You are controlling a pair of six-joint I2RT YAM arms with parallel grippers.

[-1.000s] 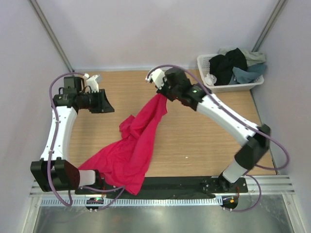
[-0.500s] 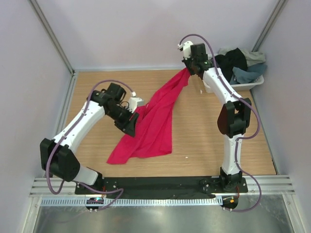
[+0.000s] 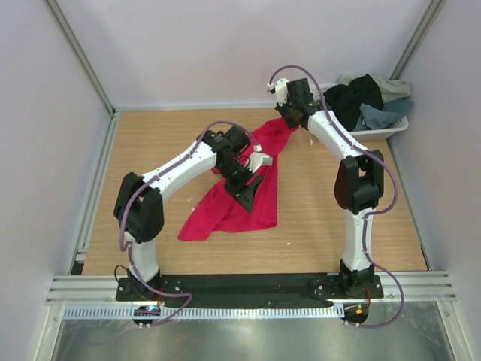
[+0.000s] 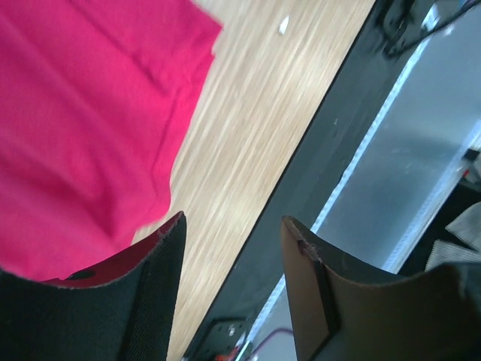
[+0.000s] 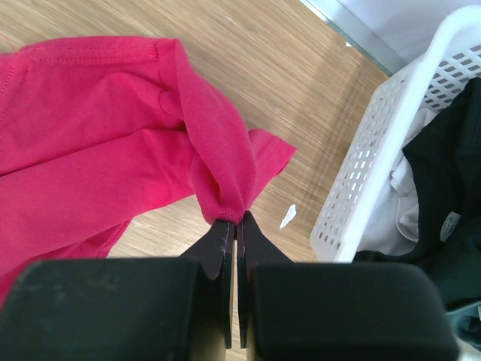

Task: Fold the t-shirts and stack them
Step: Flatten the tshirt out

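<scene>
top cam: high, looks dwn | wrist cams: close-up | shared: pink shirt (image 3: 222, 214)

Open desk (image 3: 150, 143) along left side and near edge. Mid-desk blocked by shirt (image 3: 233, 210) and left arm (image 3: 188, 165) stretched over it. Far right corner filled by basket (image 3: 376, 134), right tool (image 5: 234, 222) clamped on shirt just beside it; right arm (image 3: 353, 180) upright along right side. Walls (image 3: 188, 45) close on three sides.

Plain pale walls (image 3: 218, 45) enclose the wood-grain counter (image 3: 150, 143) on three sides. Grey metal posts (image 3: 79, 54) stand in the far corners; the light is even.
</scene>
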